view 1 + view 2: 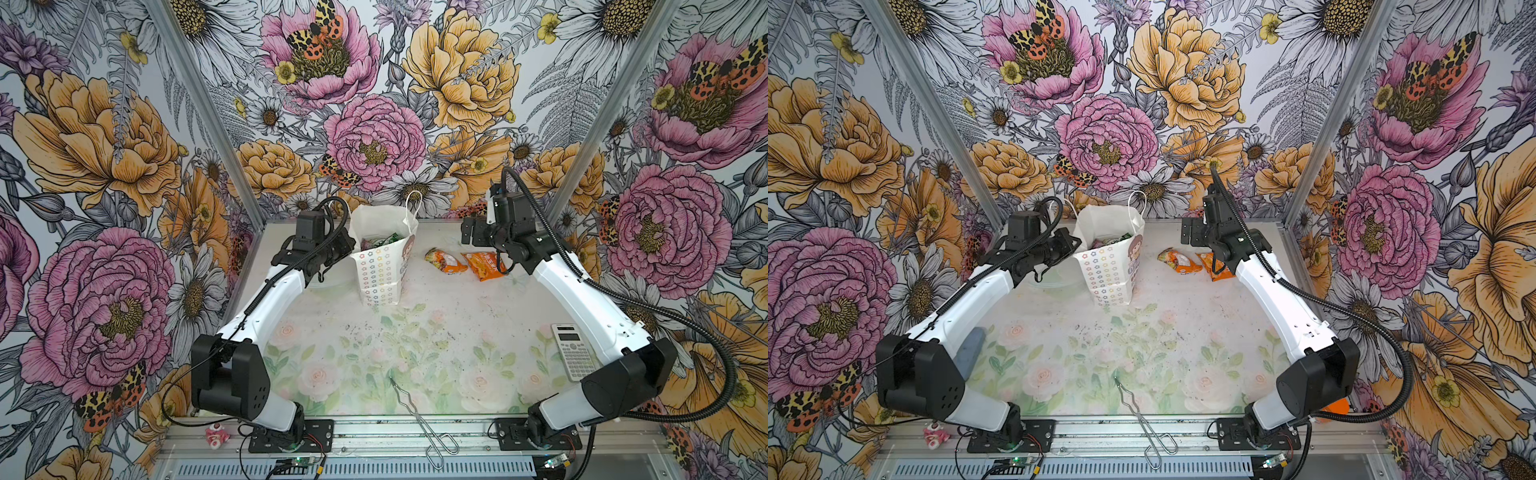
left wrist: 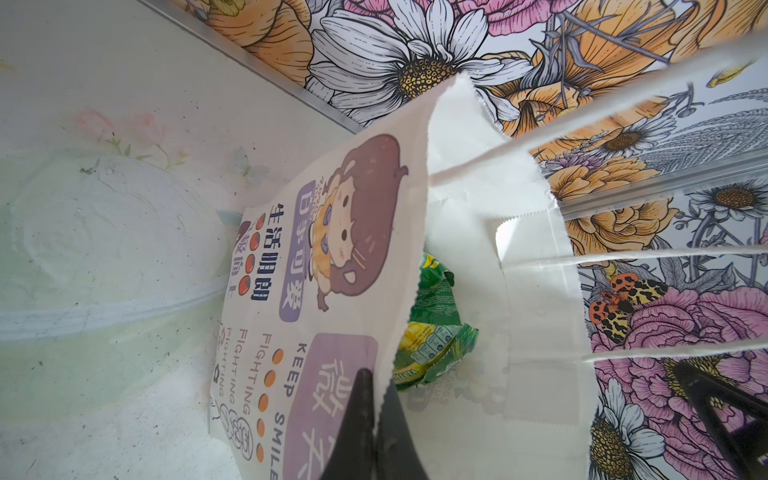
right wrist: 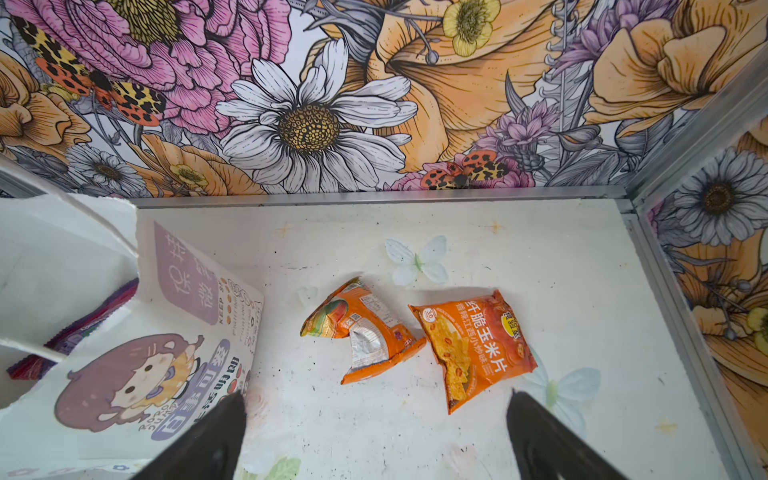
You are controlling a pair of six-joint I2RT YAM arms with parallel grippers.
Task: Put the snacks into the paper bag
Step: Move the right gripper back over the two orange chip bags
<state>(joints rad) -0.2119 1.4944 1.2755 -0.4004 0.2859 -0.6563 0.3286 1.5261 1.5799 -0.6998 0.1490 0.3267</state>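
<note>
The white paper bag (image 1: 380, 276) (image 1: 1108, 276) stands upright at the back of the table. My left gripper (image 2: 376, 401) (image 1: 347, 245) is shut on the rim of its printed face (image 2: 316, 257), holding the mouth open. A green snack packet (image 2: 432, 332) (image 1: 380, 242) lies inside, and a purple one (image 3: 95, 320) shows at the bag's mouth. Two orange snacks lie flat on the table right of the bag: a crumpled one (image 3: 361, 328) (image 1: 445, 261) and a flat one (image 3: 473, 349) (image 1: 484, 266). My right gripper (image 3: 376, 399) (image 1: 471, 232) hangs open above the table near them, holding nothing.
A calculator (image 1: 575, 351) lies by the right arm and metal tongs (image 1: 419, 419) at the front edge. A pink toy (image 1: 217, 434) sits on the front rail. A clear dish (image 2: 104, 249) rests left of the bag. Floral walls close in the back and sides.
</note>
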